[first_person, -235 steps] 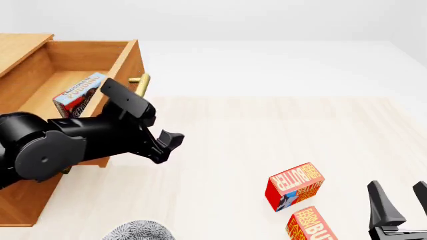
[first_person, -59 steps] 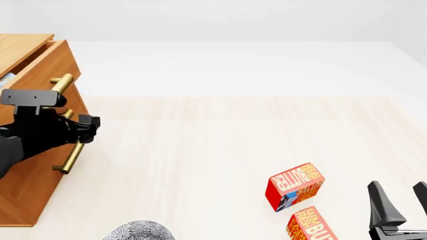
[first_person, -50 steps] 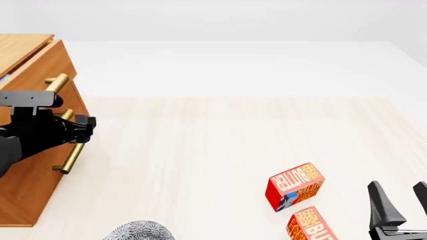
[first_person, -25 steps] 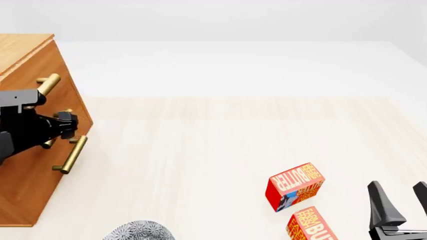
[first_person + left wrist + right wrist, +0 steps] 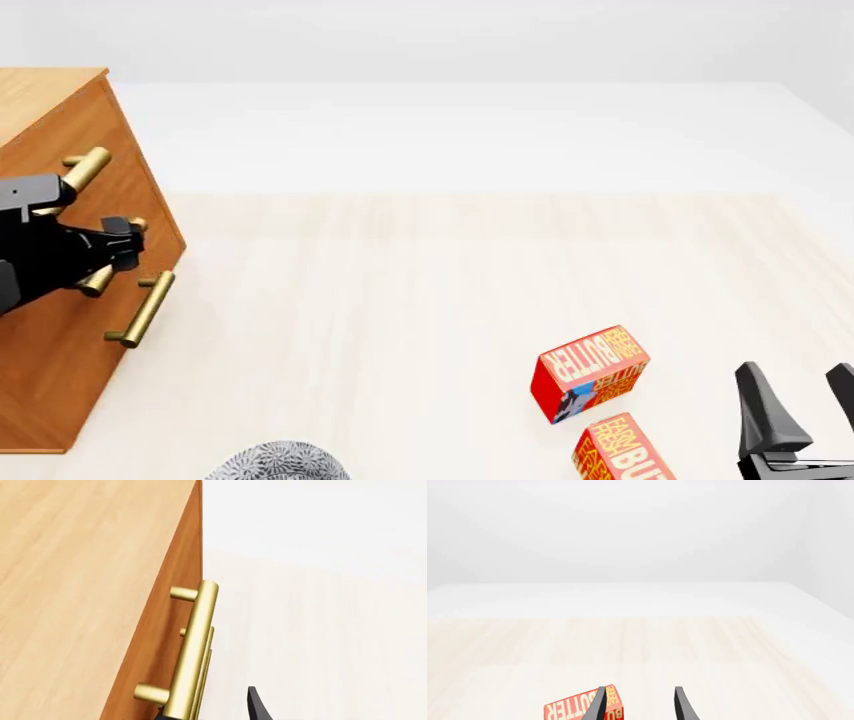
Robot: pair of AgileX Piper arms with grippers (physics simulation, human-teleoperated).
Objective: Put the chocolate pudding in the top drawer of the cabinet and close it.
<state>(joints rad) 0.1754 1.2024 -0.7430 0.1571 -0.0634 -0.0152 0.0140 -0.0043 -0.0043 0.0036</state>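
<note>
The chocolate pudding is not showing in any view right now. The top drawer [image 5: 83, 150] is sitting flush with the front of the cabinet [image 5: 54, 330], its brass bar handle [image 5: 83, 170] poking out to the right. The left gripper [image 5: 118, 243] is pressing in at the cabinet front, just below that top handle and around the middle drawer's handle [image 5: 100, 278], with the lowest handle [image 5: 142, 309] lying clear beneath it. From the left wrist camera the top handle [image 5: 190, 652] is filling the frame, only one dark fingertip [image 5: 259, 711] is peeking in, and I cannot tell how the jaws are standing. Over at the near right, the right gripper [image 5: 805, 400] is resting with its fingers apart and nothing between them. Two red butter boxes are lying just beside it, one [image 5: 590, 372] farther out, one [image 5: 625, 452] nearer. A grey patterned object [image 5: 276, 462] is sitting at the near edge.
</note>
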